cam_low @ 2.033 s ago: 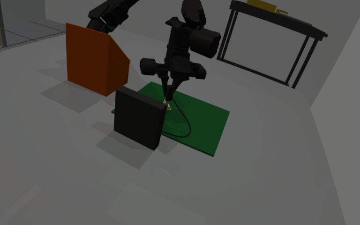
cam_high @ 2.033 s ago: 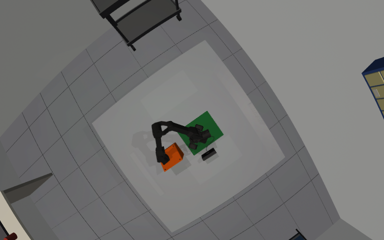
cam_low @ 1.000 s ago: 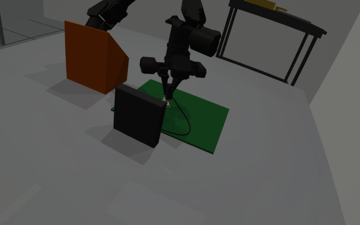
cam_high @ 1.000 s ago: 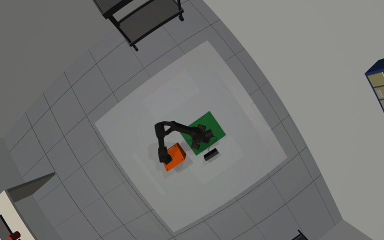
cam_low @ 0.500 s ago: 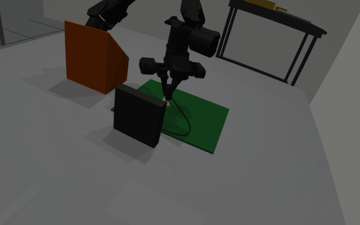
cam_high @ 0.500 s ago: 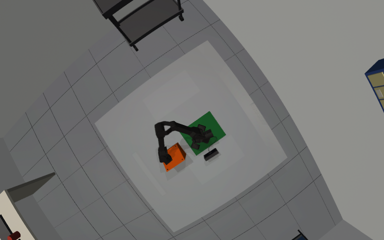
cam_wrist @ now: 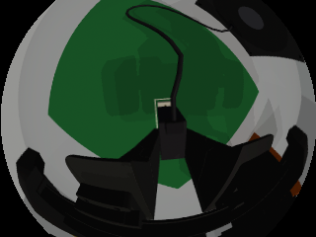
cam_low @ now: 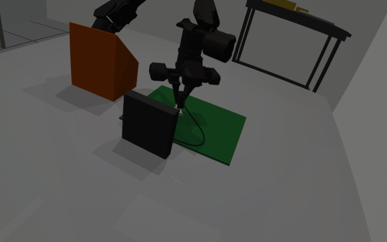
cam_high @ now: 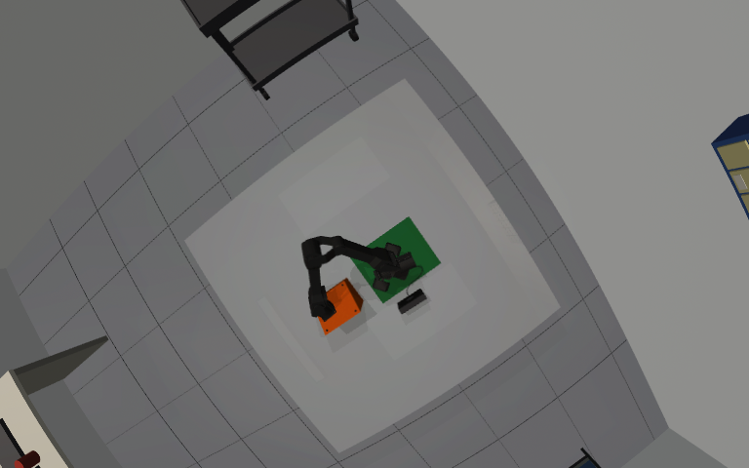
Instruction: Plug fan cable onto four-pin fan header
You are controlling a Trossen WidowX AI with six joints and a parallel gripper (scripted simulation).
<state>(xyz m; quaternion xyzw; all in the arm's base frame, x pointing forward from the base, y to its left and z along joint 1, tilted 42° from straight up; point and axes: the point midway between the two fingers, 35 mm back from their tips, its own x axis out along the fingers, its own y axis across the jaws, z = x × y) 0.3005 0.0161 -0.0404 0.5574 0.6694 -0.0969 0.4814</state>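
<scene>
The green board (cam_high: pixel 411 231) (cam_low: pixel 219 128) (cam_wrist: pixel 79 89) lies flat. The small white fan header (cam_low: pixel 179 113) (cam_wrist: pixel 164 102) stands on it, partly hidden by the plug in the wrist view. My gripper (cam_low: pixel 180 100) (cam_wrist: pixel 169 132) is shut on the black cable plug (cam_wrist: pixel 172 135), low over the board. The plug's lower end is right at the header. Some header shows past its far and left sides in the wrist view; how far in it sits I cannot tell. The black cable (cam_low: pixel 204 136) (cam_wrist: pixel 181 64) loops from the plug to the fan (cam_high: pixel 412 301) (cam_low: pixel 146 125) (cam_wrist: pixel 262 30).
The fan stands upright beside the board's edge, partly in front of it in the exterior view. An orange block (cam_high: pixel 341 306) (cam_low: pixel 91 62) stands near the arm's base. The table (cam_high: pixel 353 408) carries all of this. A dark cart (cam_high: pixel 293 47) stands beyond the table.
</scene>
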